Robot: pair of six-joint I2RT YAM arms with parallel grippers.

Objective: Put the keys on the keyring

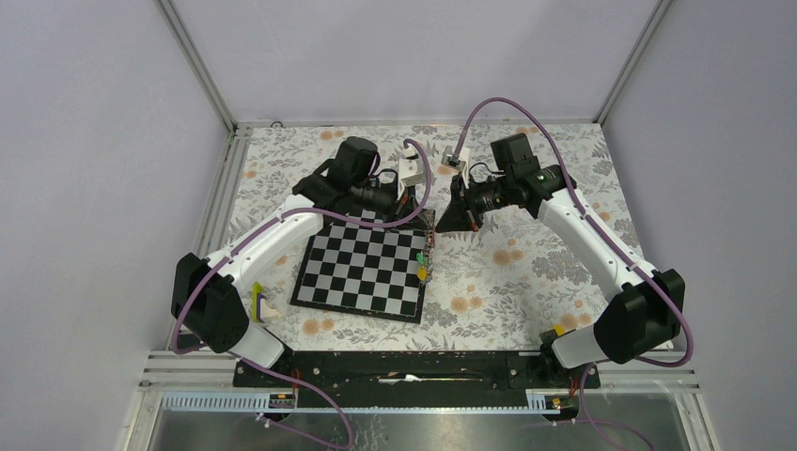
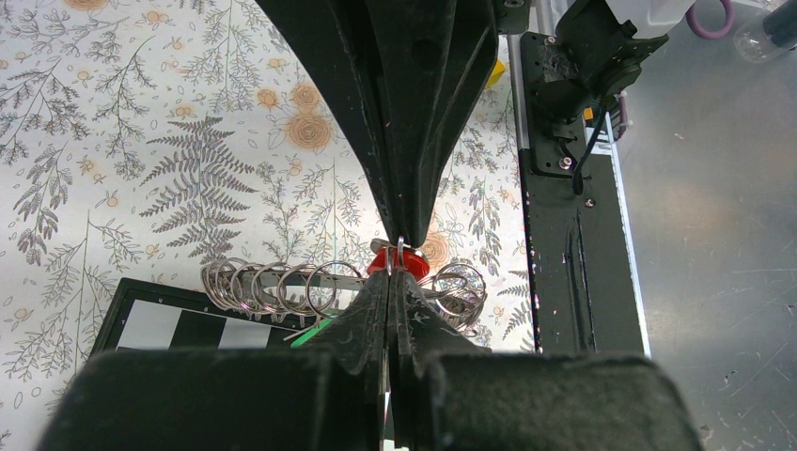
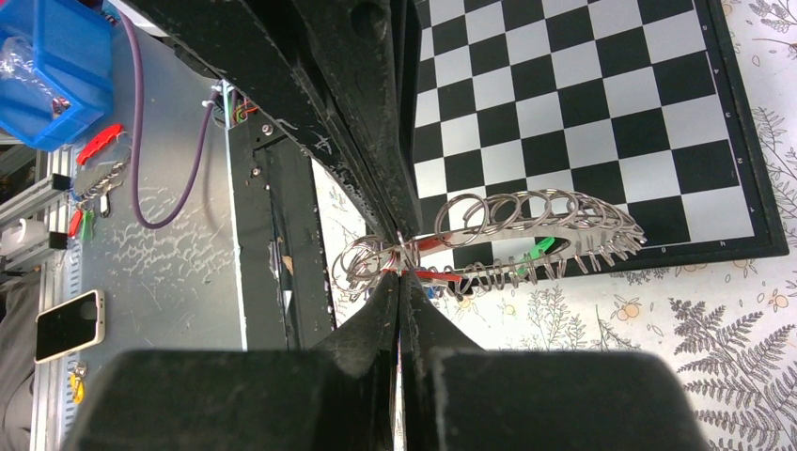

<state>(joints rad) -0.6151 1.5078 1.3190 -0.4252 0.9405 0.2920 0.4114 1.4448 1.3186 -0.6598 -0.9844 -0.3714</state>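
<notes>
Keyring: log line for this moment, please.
left gripper: shut on keyring | right gripper: shut on keyring | keys: red, green tags visible | position: chessboard edge

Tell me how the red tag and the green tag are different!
Colour: the red tag is red, the green tag green. Place: the red tag sits right at the shut tips of the left gripper; the green tag is farther along the ring, near the chessboard's edge. Both sit among the wire loops on the ring.

Keyring [image 3: 526, 227] raised edge-on (keys [image 3: 540, 249] strung along it).
</notes>
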